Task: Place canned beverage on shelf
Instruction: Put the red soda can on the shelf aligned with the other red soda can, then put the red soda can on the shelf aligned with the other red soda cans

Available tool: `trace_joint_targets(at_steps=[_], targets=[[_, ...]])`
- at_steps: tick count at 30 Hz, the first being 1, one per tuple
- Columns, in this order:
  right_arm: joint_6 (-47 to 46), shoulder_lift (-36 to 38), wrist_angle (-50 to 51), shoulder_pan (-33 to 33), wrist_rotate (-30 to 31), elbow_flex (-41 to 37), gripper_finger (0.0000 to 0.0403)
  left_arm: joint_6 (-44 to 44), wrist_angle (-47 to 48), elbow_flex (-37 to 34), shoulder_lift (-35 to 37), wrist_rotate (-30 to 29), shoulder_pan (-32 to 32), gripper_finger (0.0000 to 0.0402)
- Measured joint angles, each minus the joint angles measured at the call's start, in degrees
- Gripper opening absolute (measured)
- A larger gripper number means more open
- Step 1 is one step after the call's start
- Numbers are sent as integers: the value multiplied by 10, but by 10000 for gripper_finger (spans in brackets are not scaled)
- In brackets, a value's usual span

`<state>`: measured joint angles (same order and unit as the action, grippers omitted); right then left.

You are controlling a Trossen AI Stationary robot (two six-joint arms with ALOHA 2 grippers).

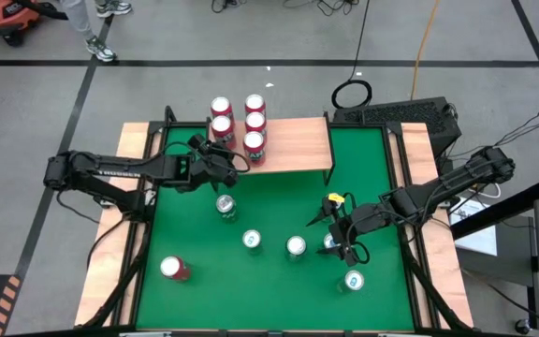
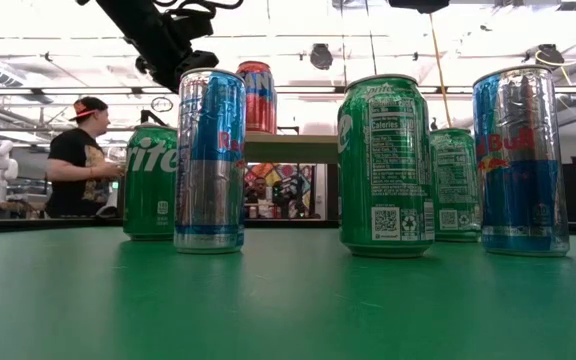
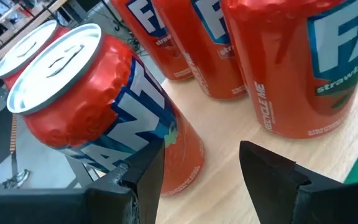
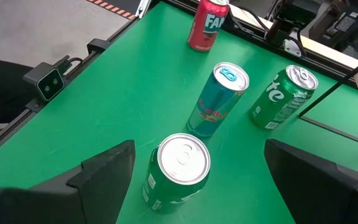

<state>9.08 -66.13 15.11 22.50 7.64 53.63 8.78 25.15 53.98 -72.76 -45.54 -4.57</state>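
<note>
up at the shelf point(image 1: 293, 145), the left end effector point(image 1: 221, 157) sits with its fingers point(image 3: 143, 174) spread, gripping nothing; a dented red fanta can point(image 3: 98, 106) stands right against one finger, with more red cans point(image 1: 254, 120) just beyond it on the wood. over the green worktop point(image 1: 279, 281), the right end effector point(image 1: 340, 232) hangs wide open and empty above a green can point(image 4: 178, 168), with a slim blue can point(image 4: 219, 98) just past it.
</note>
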Motion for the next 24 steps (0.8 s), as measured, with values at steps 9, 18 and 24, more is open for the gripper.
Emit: trace_joint_targets(at_steps=[9, 18, 24], targets=[[0, 0, 0, 0, 0, 0, 350, -7, -7, 0, 0, 3, -6, 202], [-9, 0, 8, 0, 0, 0, 350, 9, -4, 7, 0, 22, 35, 202], [-22, 0, 10, 1, 0, 0, 350, 57, 15, 37, 1, 57, 112, 202]])
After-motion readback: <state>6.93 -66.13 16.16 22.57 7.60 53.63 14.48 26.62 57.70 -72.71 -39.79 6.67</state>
